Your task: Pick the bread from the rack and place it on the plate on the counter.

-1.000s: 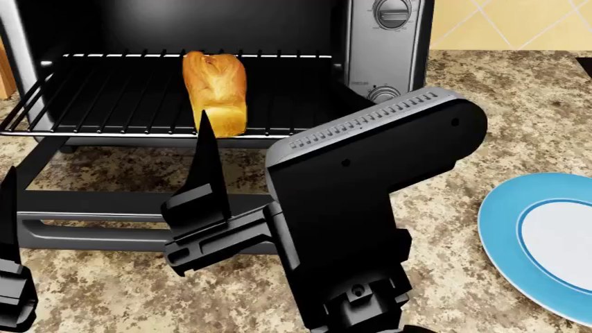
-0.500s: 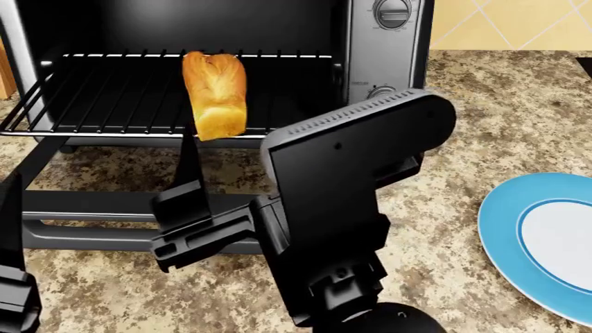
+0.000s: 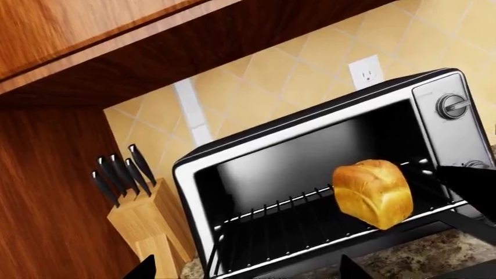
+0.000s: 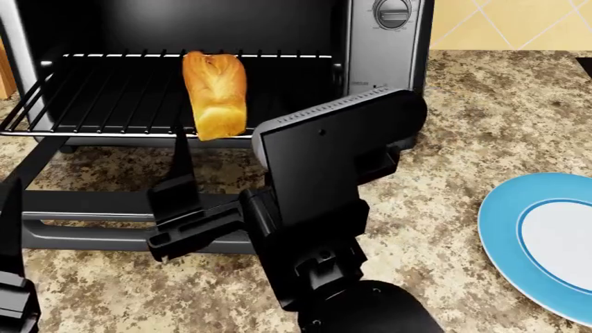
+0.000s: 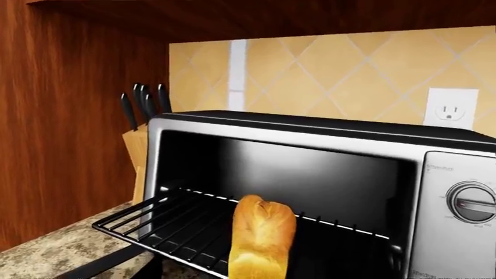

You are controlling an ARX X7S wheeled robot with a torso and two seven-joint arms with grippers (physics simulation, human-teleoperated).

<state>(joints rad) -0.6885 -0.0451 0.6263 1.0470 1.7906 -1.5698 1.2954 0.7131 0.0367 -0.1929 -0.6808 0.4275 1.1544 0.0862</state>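
The bread (image 4: 215, 94) lies with one end facing out at the front of the rack (image 4: 111, 104), which is pulled out of the black toaster oven. It also shows in the left wrist view (image 3: 372, 192) and the right wrist view (image 5: 262, 241). My right gripper (image 4: 220, 156) is open and empty just in front of and below the bread. One finger (image 4: 180, 166) rises left of the loaf; the other is hidden behind the arm. My left gripper (image 3: 248, 270) is open and empty at the lower left of the head view (image 4: 11, 208). The plate (image 4: 504, 229) lies on the counter (image 4: 481, 118) at the right.
The oven's glass door (image 4: 93, 208) lies open and flat in front of the rack, under my right gripper. A wooden knife block (image 3: 147, 221) stands left of the oven by a wooden wall. The oven's control panel with knobs (image 4: 393, 14) is right of the cavity.
My right arm has shifted left and turned; its visible finger moved from in front of the bread to just left of it. The bread, rack and plate have not moved.
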